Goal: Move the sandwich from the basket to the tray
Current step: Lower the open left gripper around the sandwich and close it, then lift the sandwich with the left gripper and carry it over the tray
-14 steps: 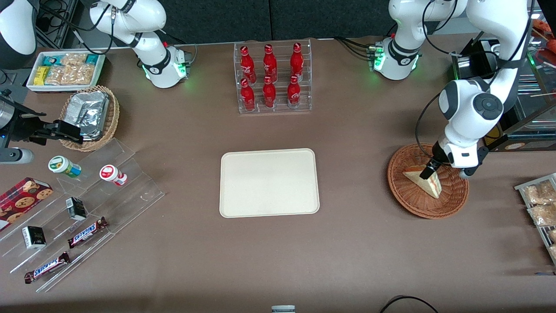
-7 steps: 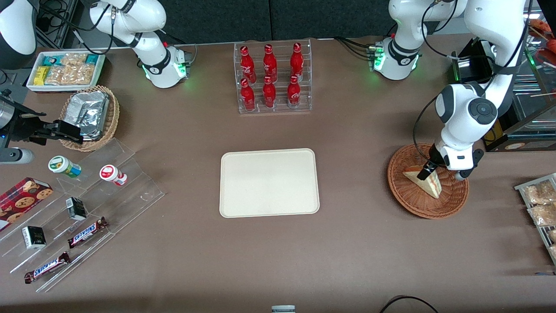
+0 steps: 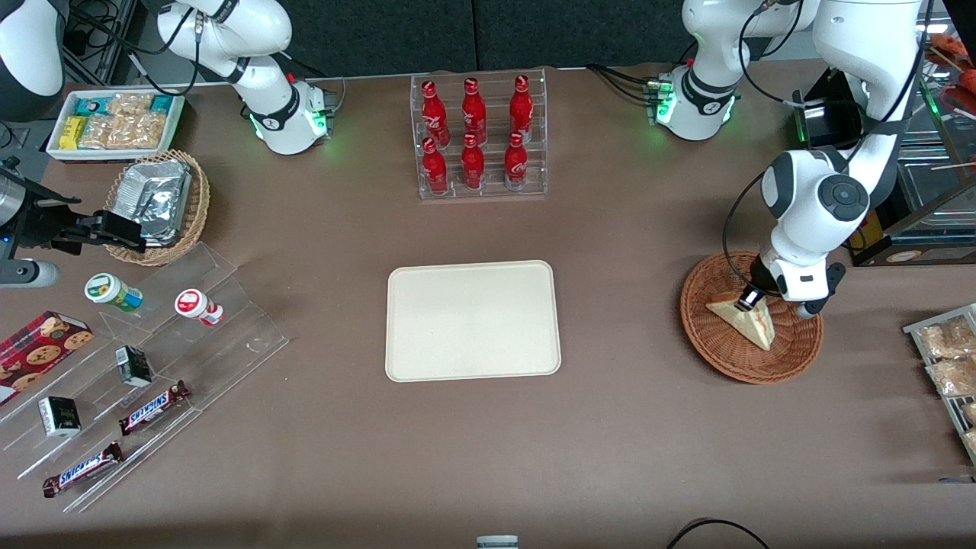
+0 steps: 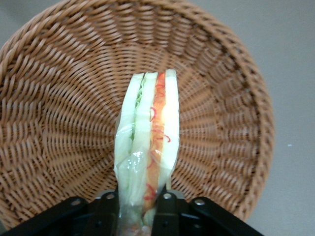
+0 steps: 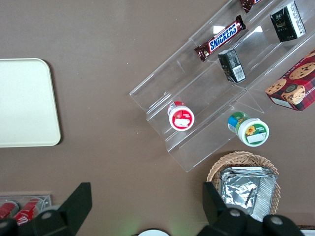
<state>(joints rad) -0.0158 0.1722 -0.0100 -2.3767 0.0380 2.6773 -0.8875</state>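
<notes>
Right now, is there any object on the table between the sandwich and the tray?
Nothing visible. The end effector is shut on the sandwich inside the basket, and only bare table lies between the basket and the tray.

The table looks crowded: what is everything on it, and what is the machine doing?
sandwich: one, pale bread with red and green filling, in the basket, pinched at one end.
basket: one, reddish-brown wicker, toward the working arm's end.
tray: one, cream, mid-table.
cola bottles: six, red, in a clear rack farther from the front camera than the tray.
foil packets basket: one, tan, toward the parked arm's end.
Snickers bars: two, brown, on clear steps.
cookie box: one, red, beside the steps.
tool: one, black, shut on the sandwich in the basket.
</notes>
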